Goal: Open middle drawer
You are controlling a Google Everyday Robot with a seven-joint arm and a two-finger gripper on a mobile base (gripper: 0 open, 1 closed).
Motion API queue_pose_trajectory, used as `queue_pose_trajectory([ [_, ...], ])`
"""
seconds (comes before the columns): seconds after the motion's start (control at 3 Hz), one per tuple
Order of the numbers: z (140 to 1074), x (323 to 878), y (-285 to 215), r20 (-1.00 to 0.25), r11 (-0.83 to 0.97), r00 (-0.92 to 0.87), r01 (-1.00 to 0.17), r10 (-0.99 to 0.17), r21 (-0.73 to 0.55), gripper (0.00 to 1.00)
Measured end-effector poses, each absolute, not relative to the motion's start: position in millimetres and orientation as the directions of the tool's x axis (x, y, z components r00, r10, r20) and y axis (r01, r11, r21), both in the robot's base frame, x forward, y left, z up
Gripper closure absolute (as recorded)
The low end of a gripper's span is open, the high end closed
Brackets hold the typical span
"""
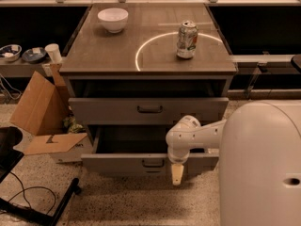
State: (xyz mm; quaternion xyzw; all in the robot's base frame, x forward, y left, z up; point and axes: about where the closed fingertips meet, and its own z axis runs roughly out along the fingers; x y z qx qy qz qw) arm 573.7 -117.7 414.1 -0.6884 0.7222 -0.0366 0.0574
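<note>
The robot's tool [177, 174] hangs pointing down against the front of the middle drawer [117, 164], just right of its small dark handle [153, 163]; whether it is spread or pressed together cannot be told. That drawer stands pulled out. Above, the table [117, 51] carries a can [187, 40] and a white bowl [113, 19].

The grey counter top [103, 55] carries a white bowl [113, 19] near its back left corner and an upright drink can [187, 40] toward the front right corner, standing on a bright ring of light [139, 51]; the gripper [177, 173] hangs below the front edge, right of centre, close above the floor [122, 204]
</note>
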Motion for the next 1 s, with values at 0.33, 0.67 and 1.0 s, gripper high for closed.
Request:
queue_pose_trajectory([
  [0.33,404.9,550.1,-122.0,-0.029,0.072,-0.07,-0.994,-0.997,-0.079,0.18],
  [0.67,400.9,508.8,-137.4,-0.038,0.149,-0.149,-0.989,-0.988,-0.012,0.42],
  [1.0,403.4,508.4,-135.6,-0.037,0.151,-0.15,-0.989,-0.988,-0.01,0.64],
])
